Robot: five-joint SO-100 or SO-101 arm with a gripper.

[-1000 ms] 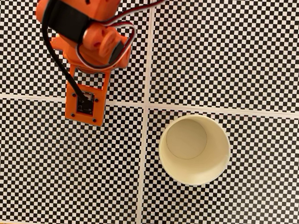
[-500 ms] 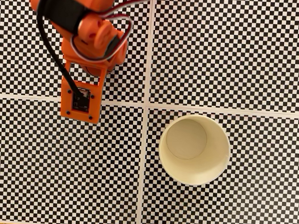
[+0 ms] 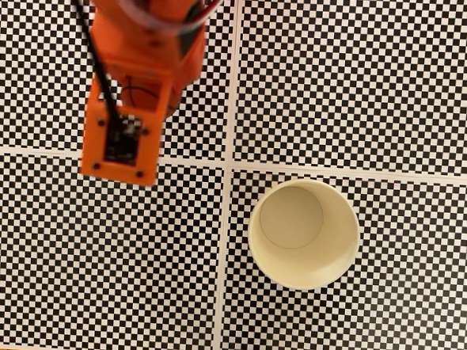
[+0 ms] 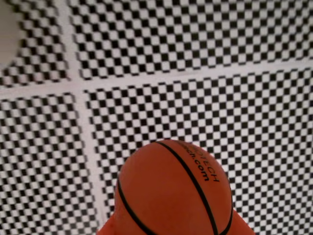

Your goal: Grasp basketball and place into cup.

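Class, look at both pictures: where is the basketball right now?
In the wrist view the basketball sits at bottom centre, held in the orange end effector over the checkered table; the cup stands apart, right of the arm in the fixed view.

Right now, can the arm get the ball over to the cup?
Probably yes. The claw holds the ball, and only flat checkered table lies between the arm and the open cup.

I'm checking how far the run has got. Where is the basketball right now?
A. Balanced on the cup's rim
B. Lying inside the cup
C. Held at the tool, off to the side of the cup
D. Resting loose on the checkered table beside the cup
C: the wrist view shows the basketball seated between orange tool parts at the frame's bottom, and in the fixed view the cup has a bare inside.
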